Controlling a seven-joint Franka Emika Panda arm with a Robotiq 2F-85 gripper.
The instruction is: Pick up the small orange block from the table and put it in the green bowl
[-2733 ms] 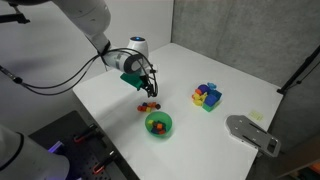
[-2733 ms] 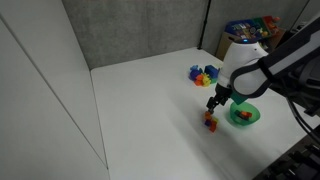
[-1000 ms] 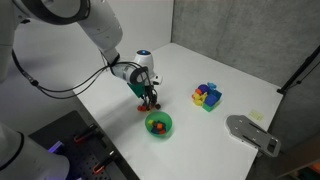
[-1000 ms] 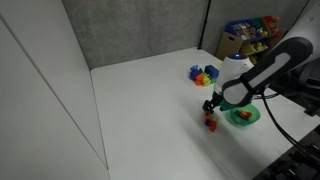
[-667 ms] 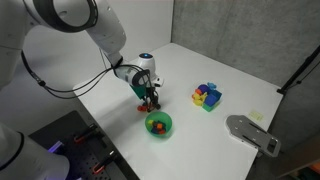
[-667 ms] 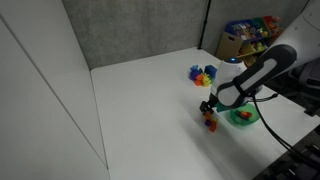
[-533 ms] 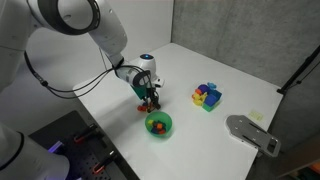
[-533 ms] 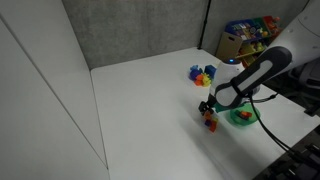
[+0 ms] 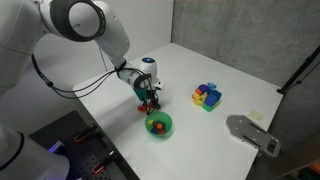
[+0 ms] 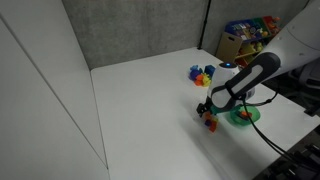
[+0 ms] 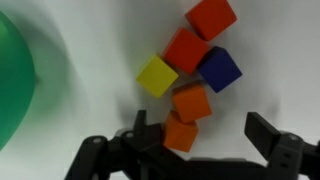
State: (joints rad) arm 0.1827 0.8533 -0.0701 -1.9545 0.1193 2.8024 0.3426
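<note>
6 blocks (image 11: 186, 50) lie clustered on the table (image 11: 90, 40) near the bowl (image 11: 12, 85).

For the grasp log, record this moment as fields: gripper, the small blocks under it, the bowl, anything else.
gripper: open, low over the small blocks
nearer orange block: between the fingers, close to one
second orange block: touching the nearer one, just beyond it
yellow block: beside the second orange block
red blocks: two, farther out
blue block: beside the red ones
green bowl: apart from the group
block cluster: elsewhere on the table

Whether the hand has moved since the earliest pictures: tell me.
Yes. The hand has dropped lower and closer to the green bowl.
</note>
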